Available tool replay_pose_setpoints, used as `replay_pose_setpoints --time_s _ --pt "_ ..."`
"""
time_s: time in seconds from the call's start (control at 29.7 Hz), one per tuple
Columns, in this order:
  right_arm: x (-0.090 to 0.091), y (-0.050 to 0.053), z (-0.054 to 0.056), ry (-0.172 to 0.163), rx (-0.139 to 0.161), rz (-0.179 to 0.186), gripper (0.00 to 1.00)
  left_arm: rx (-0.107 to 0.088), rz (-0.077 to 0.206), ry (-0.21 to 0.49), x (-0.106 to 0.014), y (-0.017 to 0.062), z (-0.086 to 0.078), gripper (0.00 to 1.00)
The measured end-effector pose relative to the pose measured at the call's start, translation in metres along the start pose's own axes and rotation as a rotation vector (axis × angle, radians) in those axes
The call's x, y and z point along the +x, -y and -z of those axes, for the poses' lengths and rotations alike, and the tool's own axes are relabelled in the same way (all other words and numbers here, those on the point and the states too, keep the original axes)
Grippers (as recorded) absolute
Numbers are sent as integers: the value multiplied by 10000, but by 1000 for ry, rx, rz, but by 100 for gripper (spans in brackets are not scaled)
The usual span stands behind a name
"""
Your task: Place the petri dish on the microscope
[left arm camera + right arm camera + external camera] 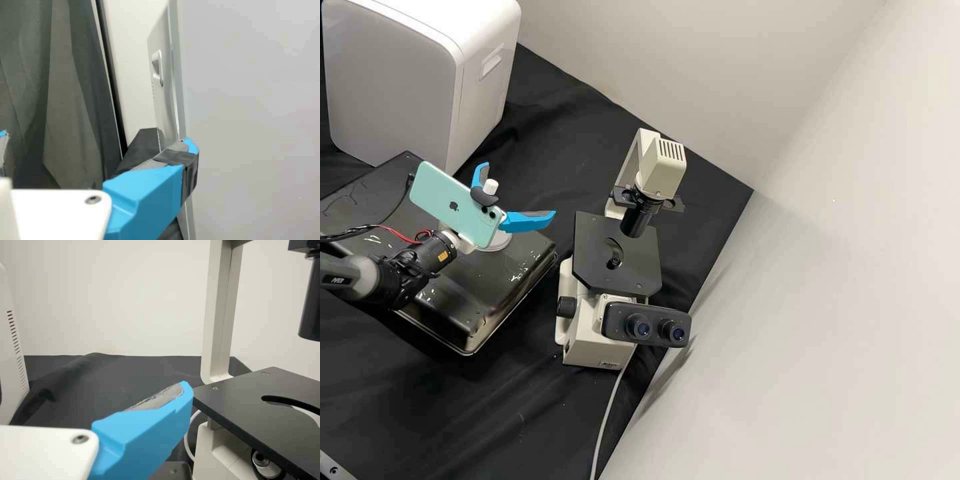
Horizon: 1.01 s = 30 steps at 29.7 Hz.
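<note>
The inverted microscope (597,333) stands mid-bench with its black stage (590,257) bare. My right gripper (510,199) hovers open just left of the stage, over a black slab (473,313). One blue finger (145,432) shows close to the stage (250,405) in the right wrist view. A pale round edge (497,244) peeks out under that gripper; I cannot tell whether it is the petri dish. My left gripper (75,175) is open with nothing in it, facing a white box-shaped appliance. One of its fingertips (165,175) is wrapped in dark tape.
A white box-shaped appliance (413,73) stands at the bench's back left. A mint phone (453,200) rides on the right wrist. The bench ends at the wall right of the microscope, whose cable (607,413) trails forward. A grey panel (162,90) faces the left gripper.
</note>
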Motion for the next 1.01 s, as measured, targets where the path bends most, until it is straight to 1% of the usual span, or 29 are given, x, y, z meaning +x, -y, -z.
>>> replay_pose_setpoints --time_s 0.03,0.07,0.1,0.17,0.2,0.27,0.3,0.34,0.37,0.44,0.47,0.57,0.61,0.64,0.71,0.77,0.81,0.84,0.87,0.91,0.94,1.01 --pt "0 0 0 0 0 0 100 -8 3 -1 -33 6 -19 100" --pt "0 0 0 0 0 0 100 -20 15 1 -103 32 -62 100" --pt "0 0 0 0 0 0 100 -27 21 10 -164 44 -102 100" --pt "0 0 0 0 0 0 100 -24 33 36 -265 65 -177 100" --pt "0 0 0 0 0 0 100 -19 44 51 -327 88 -222 100" --pt "0 0 0 0 0 0 100 4 69 84 -453 144 -304 100" --pt "0 0 0 0 0 0 100 7 74 93 -505 157 -332 100" --pt "0 0 0 0 0 0 100 14 89 115 -576 190 -375 100" --pt "0 0 0 0 0 0 100 17 92 127 -615 195 -395 100" --pt "0 0 0 0 0 0 100 32 111 174 -751 239 -469 100" --pt "0 0 0 0 0 0 100 29 112 187 -798 239 -494 100" --pt "0 0 0 0 0 0 100 30 116 227 -954 257 -569 100" --pt "0 0 0 0 0 0 100 24 115 234 -997 258 -588 100" --pt "0 0 0 0 0 0 100 23 110 250 -1053 254 -621 100" --pt "0 0 0 0 0 0 100 27 100 286 -1149 262 -684 100" --pt "0 0 0 0 0 0 100 32 96 329 -1248 292 -736 100" --pt "0 0 0 0 0 0 100 28 96 349 -1296 306 -764 100" --pt "0 0 0 0 0 0 100 23 103 372 -1365 340 -791 100" --pt "0 0 0 0 0 0 100 24 105 386 -1402 356 -805 100" --pt "0 0 0 0 0 0 100 28 108 399 -1446 376 -818 100" --pt "0 0 0 0 0 0 100 36 105 408 -1483 390 -822 100" --pt "0 0 0 0 0 0 100 35 103 434 -1549 413 -850 100"
